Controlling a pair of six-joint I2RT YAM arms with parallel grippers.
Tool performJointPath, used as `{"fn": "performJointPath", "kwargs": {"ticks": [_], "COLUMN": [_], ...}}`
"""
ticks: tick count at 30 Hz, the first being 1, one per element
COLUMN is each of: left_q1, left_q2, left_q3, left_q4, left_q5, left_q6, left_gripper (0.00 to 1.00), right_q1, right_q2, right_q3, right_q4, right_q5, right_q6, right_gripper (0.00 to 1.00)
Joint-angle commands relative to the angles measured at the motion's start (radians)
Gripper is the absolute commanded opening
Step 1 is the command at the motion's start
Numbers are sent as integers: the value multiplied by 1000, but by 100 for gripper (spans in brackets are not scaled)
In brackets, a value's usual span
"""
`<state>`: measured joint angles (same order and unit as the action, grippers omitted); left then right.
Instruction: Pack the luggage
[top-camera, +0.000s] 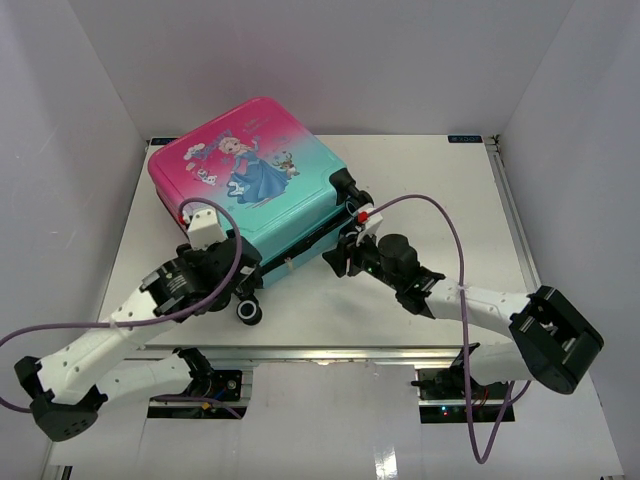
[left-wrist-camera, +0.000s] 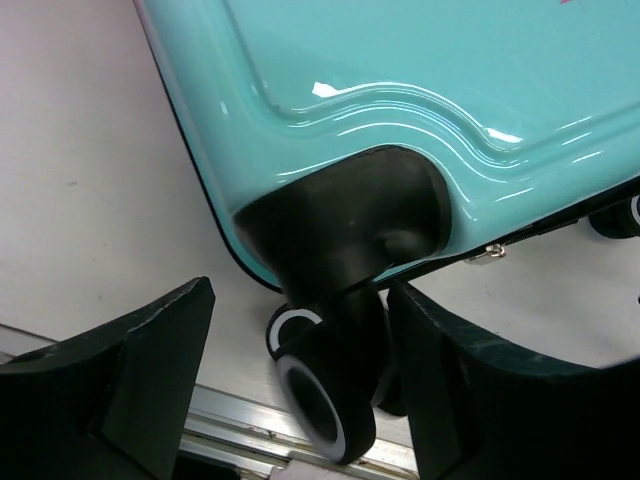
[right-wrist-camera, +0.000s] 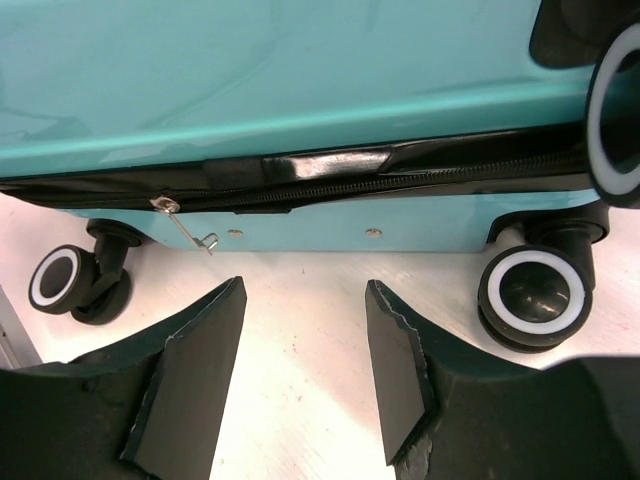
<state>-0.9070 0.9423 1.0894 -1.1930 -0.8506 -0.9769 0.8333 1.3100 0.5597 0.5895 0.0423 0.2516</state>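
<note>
Left hand (left-wrist-camera: 300, 300) is spread open either side of a corner wheel (left-wrist-camera: 320, 405) on the closed luggage (top-camera: 250, 180), lying flat on the surface (top-camera: 430, 180); right hand (right-wrist-camera: 305, 300) is spread too, empty, facing its zipper (right-wrist-camera: 420, 180) side.

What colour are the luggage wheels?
Black wheels with white rings; right wrist view shows best.

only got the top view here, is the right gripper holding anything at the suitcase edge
Observer: No. In the right wrist view the right gripper is open, with only bare table between its fingers.
Operator: wheres the zip pull then
Observer: The zip pull dangles from the suitcase seam, off to one side of that gap and untouched.
Operator: and the left one
Observer: The left gripper is open around a corner wheel, with a gap showing on one side.
</note>
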Motion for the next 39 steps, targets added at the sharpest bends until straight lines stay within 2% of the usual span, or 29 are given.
{"fn": "performJointPath", "kwargs": {"ticks": [1,4,6,8,10,13,16,19,21,22,23,27,30,39], "left_q1": [-3,0,3,11,11,13,13,13,13,14,13,13,14,14], "left_q2": [52,37,57,97,139,159,117,33,-29,-52,-90,-196,-240,-246], "left_q3": [-44,-119,-146,-137,-120,-130,-169,-233,-269,-278,-295,-342,-343,-350], "left_q4": [135,338,400,363,246,209,281,436,481,506,523,647,677,731], "left_q5": [-3,23,21,2,-44,-69,-57,-27,6,15,32,113,149,186], "left_q6": [-69,36,56,12,-104,-147,-92,-18,15,18,21,77,92,107], "left_gripper": [85,86,87,86,85,80,63,32,18,4,0,0,0,0], "right_q1": [7,7,7,7,6,13,31,58,80,90,108,146,151,176], "right_q2": [-91,-119,-121,-110,-85,-22,32,83,128,143,171,260,349,494], "right_q3": [-42,-53,-55,-61,-66,-34,-2,29,63,74,91,148,237,374], "right_q4": [-22,-46,-57,-38,-10,-4,-5,28,46,55,81,165,157,153], "right_q5": [19,37,41,43,30,2,28,32,30,35,36,40,65,85], "right_q6": [-29,-28,-34,-37,-38,-36,-44,-36,-24,-15,-10,0,10,25], "right_gripper": [59,60,60,60,60,64,68,75,77,78,79,80,79,77]}}
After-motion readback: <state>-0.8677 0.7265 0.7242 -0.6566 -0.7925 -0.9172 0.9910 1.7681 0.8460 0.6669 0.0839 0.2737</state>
